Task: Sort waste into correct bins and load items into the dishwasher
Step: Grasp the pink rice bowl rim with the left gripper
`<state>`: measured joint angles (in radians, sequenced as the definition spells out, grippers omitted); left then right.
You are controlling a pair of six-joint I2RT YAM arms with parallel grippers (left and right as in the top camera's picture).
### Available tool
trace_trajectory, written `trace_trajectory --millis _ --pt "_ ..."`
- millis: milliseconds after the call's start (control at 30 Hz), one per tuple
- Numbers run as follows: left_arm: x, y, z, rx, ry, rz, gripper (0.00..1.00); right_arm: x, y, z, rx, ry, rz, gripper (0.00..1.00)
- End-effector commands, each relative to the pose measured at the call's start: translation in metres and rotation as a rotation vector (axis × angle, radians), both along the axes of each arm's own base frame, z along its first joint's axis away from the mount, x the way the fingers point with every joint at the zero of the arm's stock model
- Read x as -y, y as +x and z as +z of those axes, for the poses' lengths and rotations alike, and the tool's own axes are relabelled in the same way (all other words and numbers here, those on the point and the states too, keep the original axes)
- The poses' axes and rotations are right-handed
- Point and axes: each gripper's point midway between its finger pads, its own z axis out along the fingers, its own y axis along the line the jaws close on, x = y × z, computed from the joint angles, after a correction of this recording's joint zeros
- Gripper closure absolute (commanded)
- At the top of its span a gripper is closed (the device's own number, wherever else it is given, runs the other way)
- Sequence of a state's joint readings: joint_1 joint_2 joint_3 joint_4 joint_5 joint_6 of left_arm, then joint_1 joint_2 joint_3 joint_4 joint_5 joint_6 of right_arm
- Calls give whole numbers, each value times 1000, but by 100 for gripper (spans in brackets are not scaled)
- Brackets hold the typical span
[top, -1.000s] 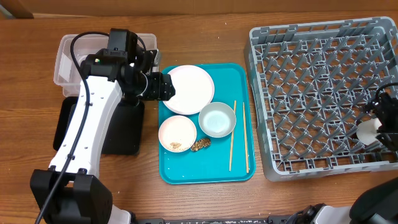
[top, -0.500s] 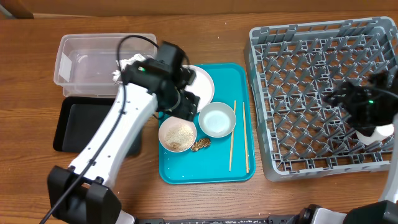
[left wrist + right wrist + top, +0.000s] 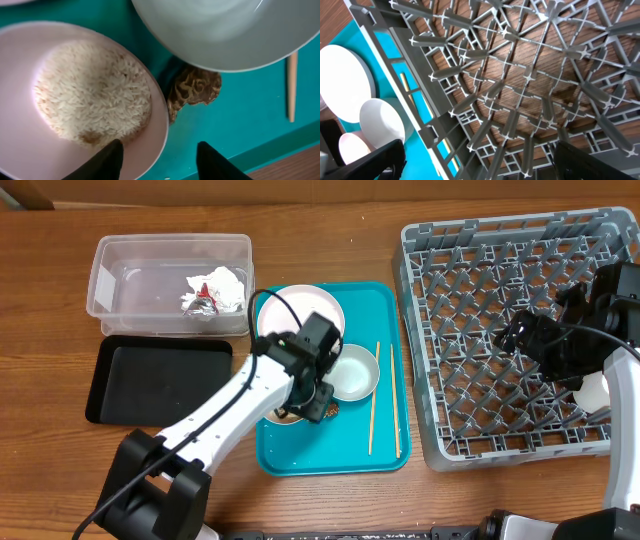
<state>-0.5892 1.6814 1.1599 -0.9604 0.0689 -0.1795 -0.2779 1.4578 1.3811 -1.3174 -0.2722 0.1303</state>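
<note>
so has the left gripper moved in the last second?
Yes. The left gripper went from beside the clear tub, right and down the frame, and is now over the teal tray.

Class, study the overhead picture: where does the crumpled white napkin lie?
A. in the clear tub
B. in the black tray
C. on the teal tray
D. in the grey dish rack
A: the crumpled napkin lies inside the clear tub, right up against the red wrapper.
</note>
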Motion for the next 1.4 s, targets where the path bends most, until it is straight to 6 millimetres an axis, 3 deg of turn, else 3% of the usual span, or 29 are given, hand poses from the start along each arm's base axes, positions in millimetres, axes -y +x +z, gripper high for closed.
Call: trace_trajectory --millis 0,167,233,467,667,900,1067,1367 --pt "-9 -7 -14 7 47 -2 58 2 5 10 37 -23 8 3" --pt "-17 -16 -25 -17 72 -2 71 2 5 10 37 -23 8 3" --pt "-17 -16 -25 -17 72 -2 81 2 5 10 37 -23 8 3" --pt "-15 -12 -24 -1 65 -1 96 2 5 10 37 -23 8 3" --pt "-19 1 -13 50 102 42 96 2 5 10 37 -23 8 3" --pt "-17 29 26 147 129 94 96 2 4 10 34 -23 9 3" --pt "-14 38 51 169 116 137 96 5 4 9 28 -40 4 3" --pt "-46 43 73 118 41 313 96 8 3 8 24 -55 0 2"
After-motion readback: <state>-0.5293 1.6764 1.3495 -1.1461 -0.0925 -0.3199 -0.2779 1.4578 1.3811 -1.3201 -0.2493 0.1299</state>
